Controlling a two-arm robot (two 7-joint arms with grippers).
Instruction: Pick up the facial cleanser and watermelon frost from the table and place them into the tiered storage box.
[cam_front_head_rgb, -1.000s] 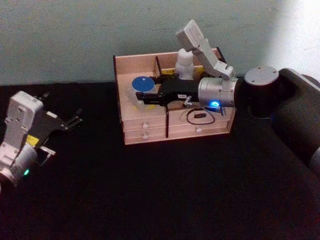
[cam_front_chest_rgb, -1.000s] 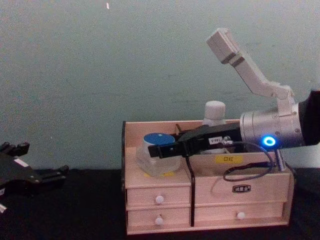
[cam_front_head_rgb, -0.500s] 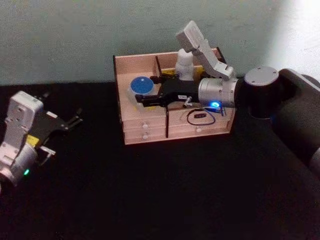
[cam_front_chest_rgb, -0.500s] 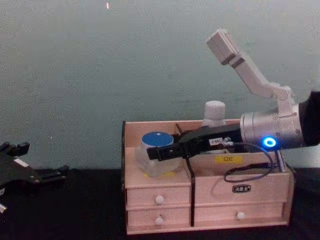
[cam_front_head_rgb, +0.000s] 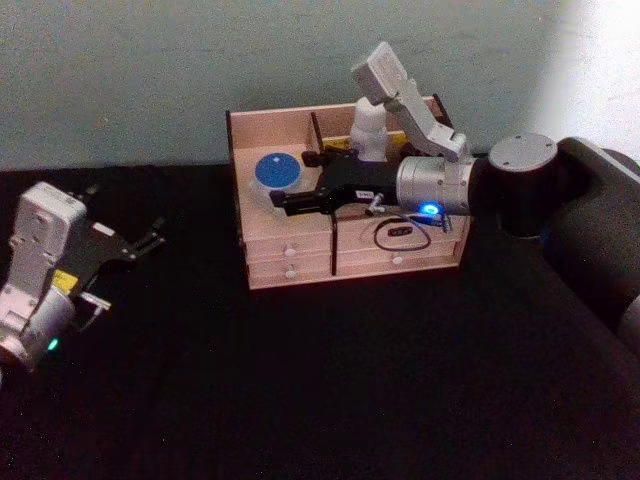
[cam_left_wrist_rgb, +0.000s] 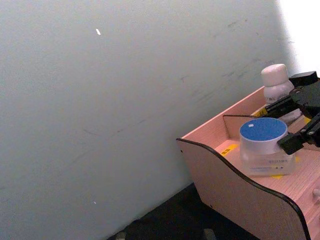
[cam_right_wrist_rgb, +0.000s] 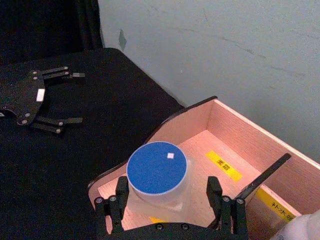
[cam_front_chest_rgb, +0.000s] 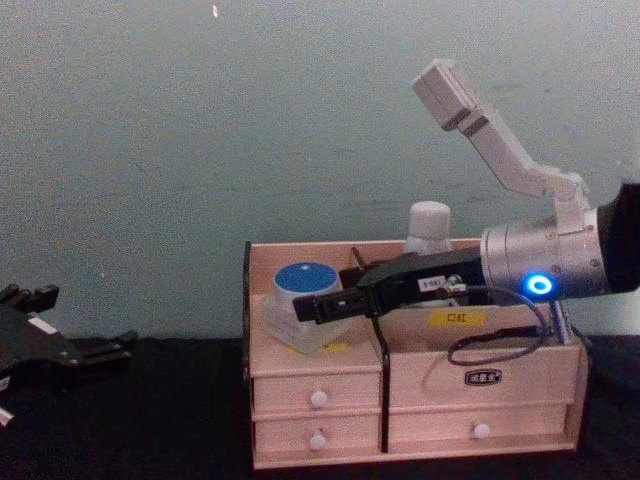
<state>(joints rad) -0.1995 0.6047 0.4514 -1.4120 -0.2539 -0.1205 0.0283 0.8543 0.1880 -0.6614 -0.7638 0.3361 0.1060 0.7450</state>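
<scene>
Right arm reaches leftward across the front of the body, right gripper level, fingers spread apart. Left arm parked low at the left, left gripper fingers spread.

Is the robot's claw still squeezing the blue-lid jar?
Apart. The right wrist view shows the right gripper open, its fingers clear of the blue-lid jar.
</scene>
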